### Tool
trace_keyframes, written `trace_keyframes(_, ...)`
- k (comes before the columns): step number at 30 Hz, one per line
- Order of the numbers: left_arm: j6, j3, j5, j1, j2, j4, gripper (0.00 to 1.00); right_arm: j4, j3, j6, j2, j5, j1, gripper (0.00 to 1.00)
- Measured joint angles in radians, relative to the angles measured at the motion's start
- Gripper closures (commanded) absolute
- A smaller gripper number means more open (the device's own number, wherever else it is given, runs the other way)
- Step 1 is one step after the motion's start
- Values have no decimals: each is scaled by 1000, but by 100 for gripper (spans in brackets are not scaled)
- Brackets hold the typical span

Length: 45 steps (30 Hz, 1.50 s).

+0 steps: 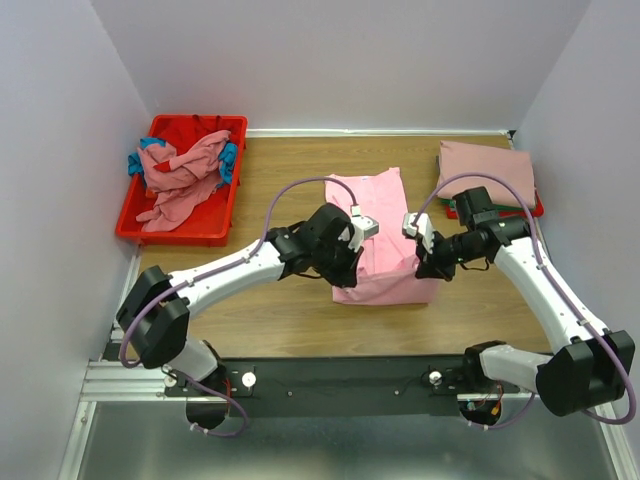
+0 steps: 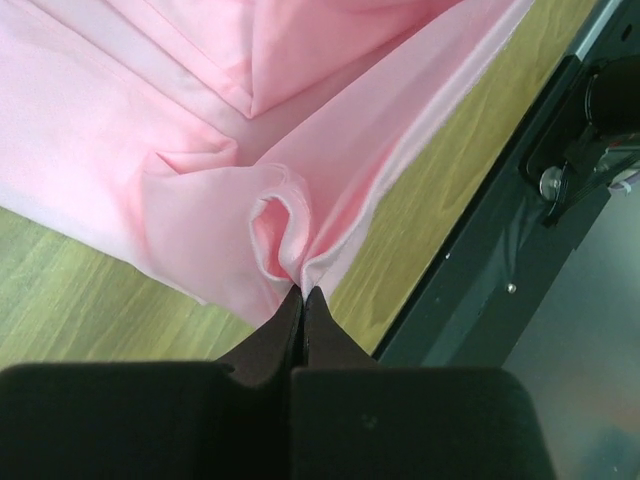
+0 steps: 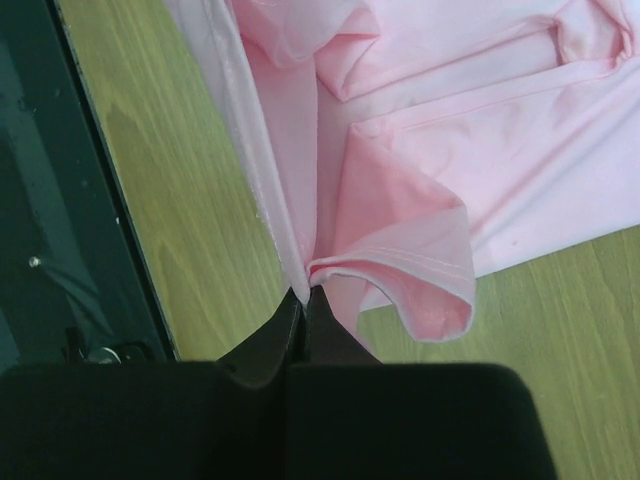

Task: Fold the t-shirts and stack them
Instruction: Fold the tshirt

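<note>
Pinching the near edge of one bright pink t-shirt (image 1: 385,250), the left claw (image 2: 303,290) and the right claw (image 3: 305,292) are each clenched on a corner of it. The shirt lies mid-desk (image 1: 290,320), its long axis running from near edge to far wall. One red bin (image 1: 127,215) at far left holds a tangled heap of shirts (image 1: 185,175), too knotted to count; one folded stack (image 1: 487,170), dusty rose on top, lies far right.

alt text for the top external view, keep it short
Both shut grippers, left gripper and right gripper, pinch the near edge of a bright pink cloth t-shirt mid-table. A red plastic bin of crumpled shirts sits far left; a folded dusty rose shirt lies far right.
</note>
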Motion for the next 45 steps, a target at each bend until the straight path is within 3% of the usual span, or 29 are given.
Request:
trace_keyframes(9, -25, -140, 99, -24, -105, 38, 100, -112, 1, -140, 0, 0, 65, 100)
trace_keyframes(14, -47, -171, 130, -53, -127, 48, 100, -161, -6, -190, 0, 16, 167, 100)
trace_keyframes(18, -58, -171, 136, -72, -127, 50, 100, -163, -34, -181, 0, 47, 263, 100)
trace_keyframes(33, -64, -162, 116, -73, -115, 61, 100, -159, 6, -121, 32, 206, 304, 100)
trace_keyframes(40, -116, -277, 117, -79, -144, 98, 100, -98, 11, -72, 92, 210, 460, 100)
trace_keyframes(45, -182, -385, 120, -86, -221, 145, 100, -79, 11, -57, 89, 213, 475, 100)
